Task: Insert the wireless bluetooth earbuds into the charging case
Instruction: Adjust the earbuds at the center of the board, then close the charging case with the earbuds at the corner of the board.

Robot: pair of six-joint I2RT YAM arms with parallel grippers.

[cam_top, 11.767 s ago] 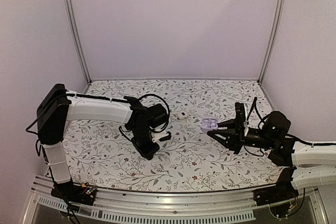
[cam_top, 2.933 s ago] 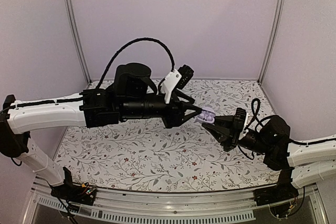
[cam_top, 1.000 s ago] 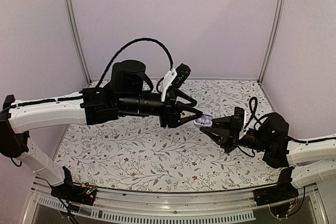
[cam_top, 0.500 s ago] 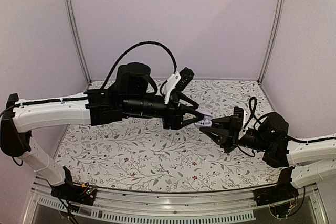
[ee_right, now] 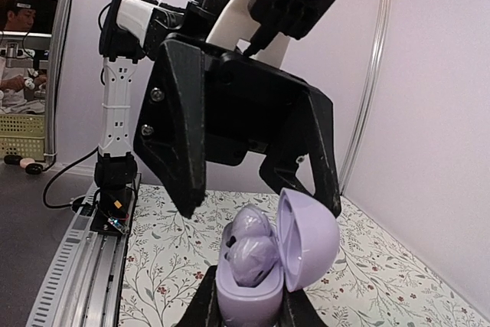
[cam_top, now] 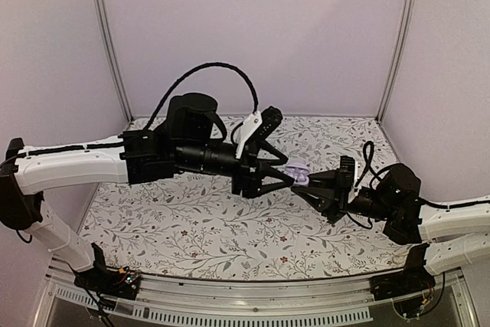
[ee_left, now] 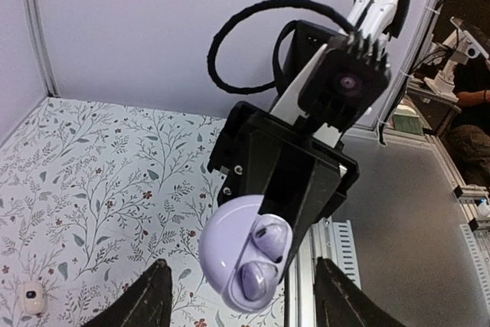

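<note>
The open rounded purple plastic charging case [ee_right: 256, 304] sits between the right gripper's [ee_right: 249, 295] fingers, with two small purple wireless earbuds [ee_right: 246, 250] in it. The left gripper [ee_left: 241, 264] faces it, one finger on either side, both apart from it. Far below and left of the left gripper, a small white rounded case [ee_left: 31, 296] lies on the floral-patterned table [ee_left: 92, 189]

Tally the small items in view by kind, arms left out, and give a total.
Cases: 2, the open purple charging case and a white case lying on the table.
Earbuds: 2, both purple, seated in the purple charging case.
Total: 4.
</note>
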